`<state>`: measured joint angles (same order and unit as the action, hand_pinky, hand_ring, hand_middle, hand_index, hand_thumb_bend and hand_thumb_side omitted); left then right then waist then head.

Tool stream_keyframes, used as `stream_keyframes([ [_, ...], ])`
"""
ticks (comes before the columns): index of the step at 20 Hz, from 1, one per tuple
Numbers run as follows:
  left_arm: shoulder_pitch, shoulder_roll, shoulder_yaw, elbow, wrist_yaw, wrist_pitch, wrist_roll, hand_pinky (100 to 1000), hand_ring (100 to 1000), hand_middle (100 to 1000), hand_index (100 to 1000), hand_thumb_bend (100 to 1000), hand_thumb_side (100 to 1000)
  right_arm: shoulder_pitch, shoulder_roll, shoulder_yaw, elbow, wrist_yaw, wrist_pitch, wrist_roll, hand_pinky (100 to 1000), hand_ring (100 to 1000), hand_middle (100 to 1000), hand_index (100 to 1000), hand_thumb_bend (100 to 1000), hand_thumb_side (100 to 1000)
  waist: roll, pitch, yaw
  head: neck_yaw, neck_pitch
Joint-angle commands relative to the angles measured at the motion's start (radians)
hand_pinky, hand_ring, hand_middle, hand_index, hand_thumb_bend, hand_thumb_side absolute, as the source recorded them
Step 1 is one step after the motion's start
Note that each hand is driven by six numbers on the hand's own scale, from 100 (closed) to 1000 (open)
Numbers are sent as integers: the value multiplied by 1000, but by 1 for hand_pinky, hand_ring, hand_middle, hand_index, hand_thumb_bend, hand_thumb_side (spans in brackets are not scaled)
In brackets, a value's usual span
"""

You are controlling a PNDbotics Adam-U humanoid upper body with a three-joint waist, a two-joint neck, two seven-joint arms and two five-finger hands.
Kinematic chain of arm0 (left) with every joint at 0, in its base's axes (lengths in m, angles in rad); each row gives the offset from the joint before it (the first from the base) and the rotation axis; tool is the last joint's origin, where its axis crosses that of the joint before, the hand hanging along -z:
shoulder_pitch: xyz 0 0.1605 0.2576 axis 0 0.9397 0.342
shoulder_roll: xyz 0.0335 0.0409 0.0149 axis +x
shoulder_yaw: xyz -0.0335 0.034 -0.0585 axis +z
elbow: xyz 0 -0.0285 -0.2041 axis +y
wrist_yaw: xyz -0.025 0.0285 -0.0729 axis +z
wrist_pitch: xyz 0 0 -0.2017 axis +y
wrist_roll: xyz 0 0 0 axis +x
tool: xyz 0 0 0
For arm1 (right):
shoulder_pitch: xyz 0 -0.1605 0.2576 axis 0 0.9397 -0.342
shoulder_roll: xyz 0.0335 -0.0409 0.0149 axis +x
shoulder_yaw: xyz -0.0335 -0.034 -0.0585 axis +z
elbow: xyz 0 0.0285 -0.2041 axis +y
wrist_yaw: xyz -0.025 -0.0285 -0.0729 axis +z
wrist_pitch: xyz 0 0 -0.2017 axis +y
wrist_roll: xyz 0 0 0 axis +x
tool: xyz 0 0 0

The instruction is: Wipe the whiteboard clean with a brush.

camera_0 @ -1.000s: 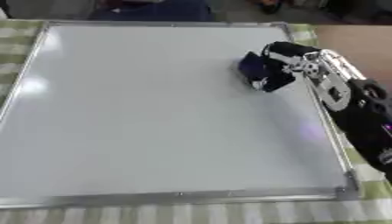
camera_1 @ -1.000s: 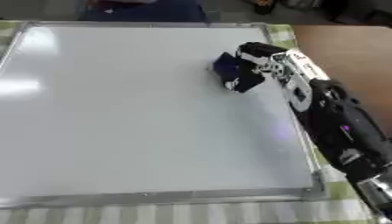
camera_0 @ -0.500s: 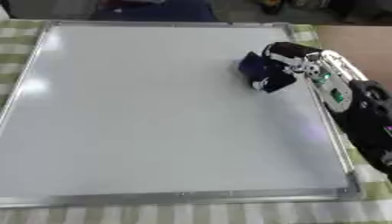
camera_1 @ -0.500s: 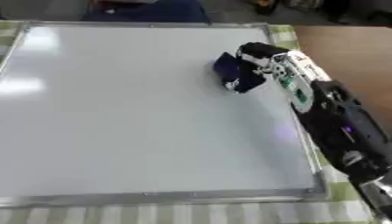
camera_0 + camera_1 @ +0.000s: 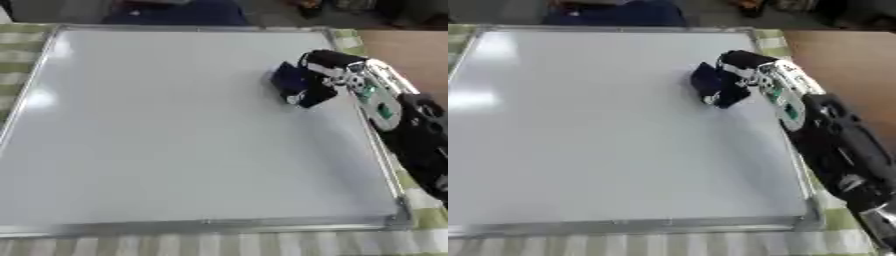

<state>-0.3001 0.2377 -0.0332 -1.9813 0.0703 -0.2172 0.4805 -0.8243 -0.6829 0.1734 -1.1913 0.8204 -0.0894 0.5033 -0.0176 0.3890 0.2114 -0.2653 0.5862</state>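
Left eye view shows your whiteboard (image 5: 175, 130) bare of marks from left edge to right, and your right hand (image 5: 337, 75) has barely shifted over the last second. Its fingers stay clamped on the dark brush (image 5: 293, 85), pressed to the board right of centre. The wiping looks almost finished.

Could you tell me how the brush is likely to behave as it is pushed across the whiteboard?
The brush looks small and blocky in the right hand, so it is probably stiff and light. The whiteboard is glossy, so it should slide easily. Held at an angle, it might tip onto an edge.
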Motion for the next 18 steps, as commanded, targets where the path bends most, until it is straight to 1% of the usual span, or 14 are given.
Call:
stream_keyframes([
  [1, -7, 16, -3, -19, 1, -3, -5, 619, 804, 790, 617, 214, 1000, -1, -20, 4, -10, -2, -2, 3, 708, 777, 717, 264, 218, 512, 2, -19, 1, 4, -11],
  [3, -7, 16, -3, -19, 1, -3, -6, 619, 804, 790, 618, 214, 1000, -1, -22, 5, -12, 2, -1, -1, 712, 780, 721, 264, 223, 512, 2, -19, 1, 5, -11],
  [6, -8, 16, -3, -19, 2, -3, -7, 620, 805, 790, 618, 215, 1000, -1, -23, 4, -14, 9, 1, -9, 721, 791, 754, 264, 234, 511, 2, -18, -1, 6, -10],
  [14, -9, 17, -4, -19, 3, -3, -10, 620, 805, 791, 618, 216, 1000, -1, -30, 2, -24, 24, 4, -33, 738, 811, 789, 254, 264, 505, 2, -21, -2, 11, -7],
  [18, -10, 18, -5, -19, 4, -3, -13, 621, 805, 790, 618, 217, 1000, -2, -33, 3, -31, 28, 4, -43, 739, 812, 788, 251, 266, 507, 2, -25, -6, 13, -7],
])
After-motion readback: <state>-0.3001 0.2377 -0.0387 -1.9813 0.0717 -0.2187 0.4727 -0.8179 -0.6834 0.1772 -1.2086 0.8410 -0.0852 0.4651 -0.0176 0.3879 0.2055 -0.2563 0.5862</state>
